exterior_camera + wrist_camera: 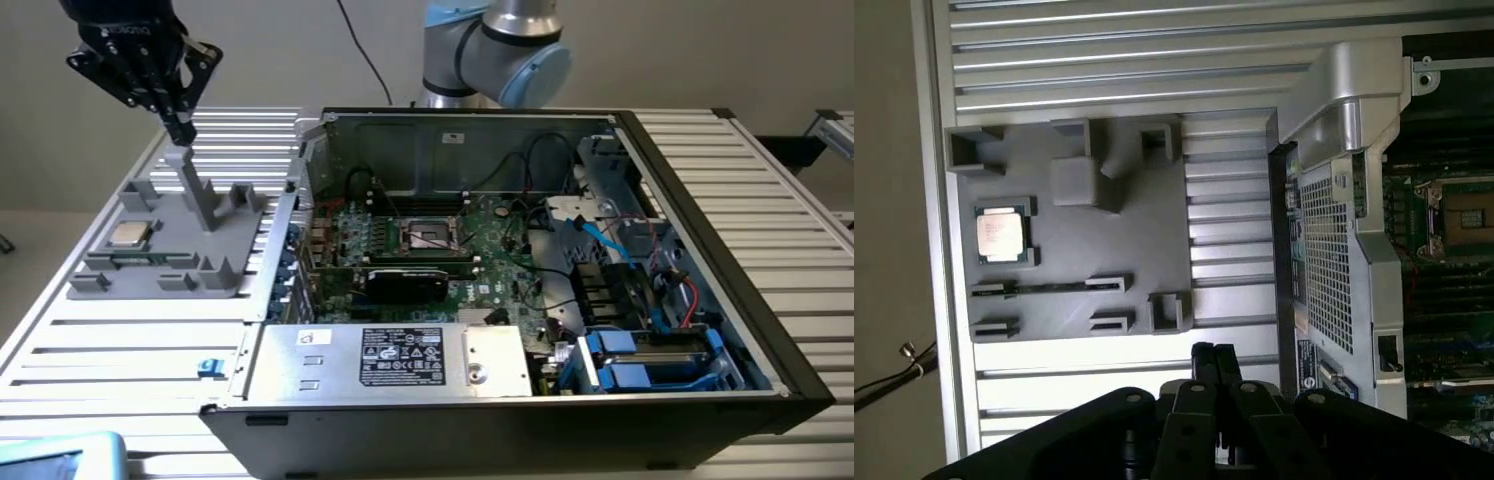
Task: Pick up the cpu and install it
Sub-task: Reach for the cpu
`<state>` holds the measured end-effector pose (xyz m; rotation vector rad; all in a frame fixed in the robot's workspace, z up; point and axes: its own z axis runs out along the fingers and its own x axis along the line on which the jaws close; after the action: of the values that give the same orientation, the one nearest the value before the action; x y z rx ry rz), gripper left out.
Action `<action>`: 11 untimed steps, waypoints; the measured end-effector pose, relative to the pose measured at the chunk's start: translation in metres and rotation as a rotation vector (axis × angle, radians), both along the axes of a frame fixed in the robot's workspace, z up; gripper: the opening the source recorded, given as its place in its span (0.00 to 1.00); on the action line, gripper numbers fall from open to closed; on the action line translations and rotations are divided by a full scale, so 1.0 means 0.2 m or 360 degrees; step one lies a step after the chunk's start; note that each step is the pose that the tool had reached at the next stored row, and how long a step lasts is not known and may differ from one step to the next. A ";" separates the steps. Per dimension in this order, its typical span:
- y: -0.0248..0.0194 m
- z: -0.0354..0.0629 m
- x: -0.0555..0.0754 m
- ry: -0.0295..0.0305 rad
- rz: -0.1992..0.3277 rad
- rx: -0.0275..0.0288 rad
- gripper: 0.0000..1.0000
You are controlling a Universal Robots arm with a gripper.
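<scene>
The black claw (179,128) hung shut and empty above the grey plastic fixture with upright posts (167,272). Its tips were well above the tallest post and off to its side, clear of it. The cpu, a small flat square chip with a silver-beige metal top (130,234), lay in a framed pocket of that fixture, probably to keep it square for grasping. The fixture rested on the slatted aluminium counter (120,350) just beside the open black computer case (467,150). Whether the dark square socket (430,236) stood unlatched was hard to make out.
</scene>
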<state>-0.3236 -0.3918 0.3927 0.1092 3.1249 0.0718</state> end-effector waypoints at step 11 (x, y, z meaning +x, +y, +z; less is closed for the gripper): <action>0.019 0.000 -0.08 -0.00003 0.0001 -0.00220 0.11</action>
<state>-0.3395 -0.3880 0.3926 0.1083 3.1247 0.0502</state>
